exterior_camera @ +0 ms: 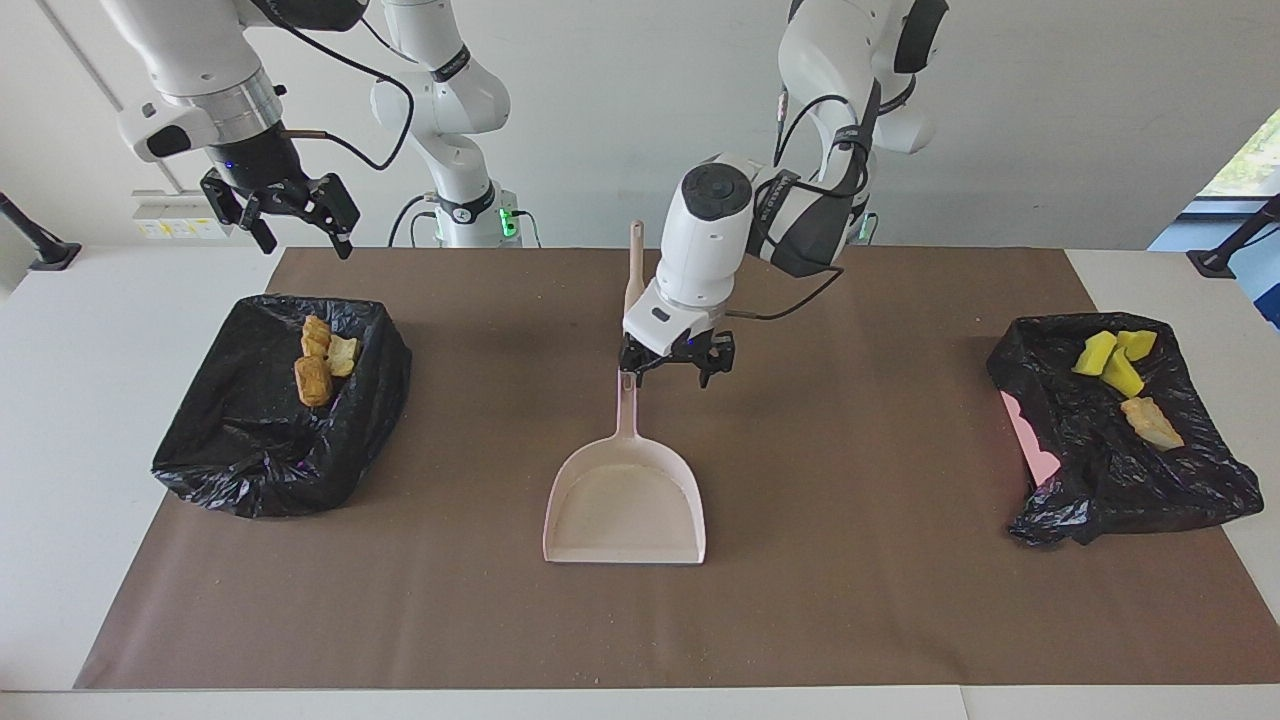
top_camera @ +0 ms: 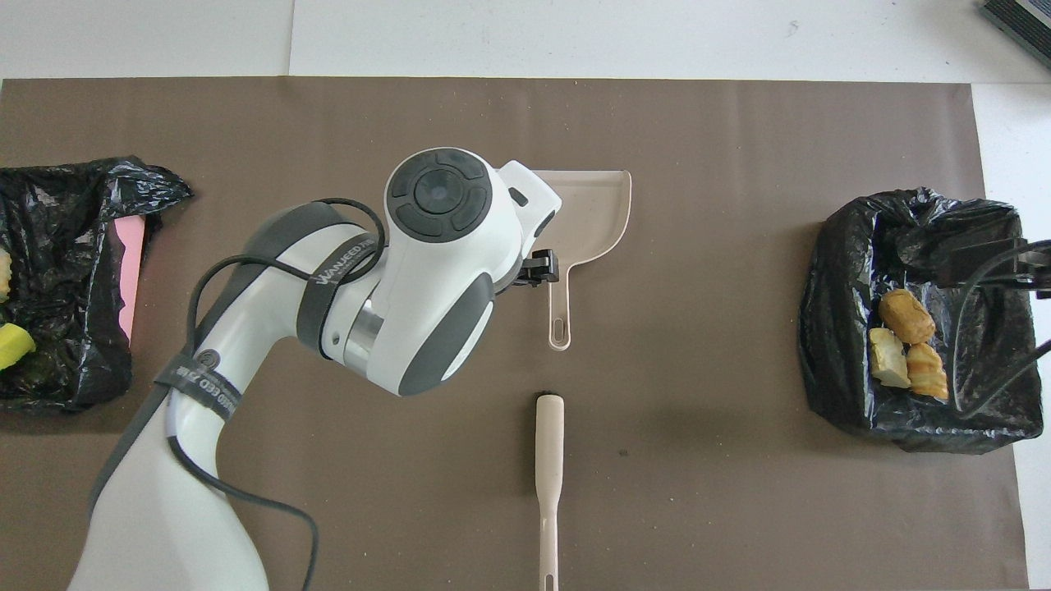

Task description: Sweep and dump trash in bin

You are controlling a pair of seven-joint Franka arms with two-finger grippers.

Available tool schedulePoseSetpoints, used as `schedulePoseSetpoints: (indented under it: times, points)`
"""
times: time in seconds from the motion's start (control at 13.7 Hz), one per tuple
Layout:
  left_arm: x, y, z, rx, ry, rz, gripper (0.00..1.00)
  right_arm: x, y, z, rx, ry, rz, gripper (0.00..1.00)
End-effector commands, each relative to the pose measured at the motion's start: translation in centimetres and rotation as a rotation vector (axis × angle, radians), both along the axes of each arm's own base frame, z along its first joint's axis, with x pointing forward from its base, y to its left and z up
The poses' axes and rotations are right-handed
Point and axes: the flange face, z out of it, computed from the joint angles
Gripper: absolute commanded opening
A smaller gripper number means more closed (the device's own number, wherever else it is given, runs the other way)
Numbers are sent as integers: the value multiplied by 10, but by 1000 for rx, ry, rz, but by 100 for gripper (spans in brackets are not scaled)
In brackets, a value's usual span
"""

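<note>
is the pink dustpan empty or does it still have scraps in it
Empty. The dustpan lies flat on the brown mat with only fine crumbs on its tray; no scraps in it.

A grey band point(top_camera: 338, 269) around the white left robot arm point(top_camera: 246, 345), centre-left of the overhead frame, carried lettering.

Pale pink dustpan point(exterior_camera: 625, 500) on brown mat point(exterior_camera: 860, 560); black bin liners point(exterior_camera: 270, 440); golden-brown point(exterior_camera: 313, 380) and bright yellow scraps point(exterior_camera: 1095, 353).
</note>
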Motion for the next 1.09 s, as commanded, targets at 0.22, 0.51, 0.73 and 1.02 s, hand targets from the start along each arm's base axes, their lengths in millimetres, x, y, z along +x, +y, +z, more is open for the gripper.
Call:
schedulePoseSetpoints:
  times: [0.22, 0.51, 0.73, 1.02]
  points:
    - [0, 183, 68, 35, -11, -91, 100, -2, 1, -2, -13, 5, 24, 100]
    - [3, 278, 137, 67, -38, -107, 100, -2, -4, -1, -8, 6, 20, 100]
    - [-6, 324, 183, 74, -1, -168, 100, -2, 0, 0, 5, 0, 26, 100]
    - [-15, 356, 212, 69, 37, -191, 100, -3, 8, 1, 9, -2, 39, 100]
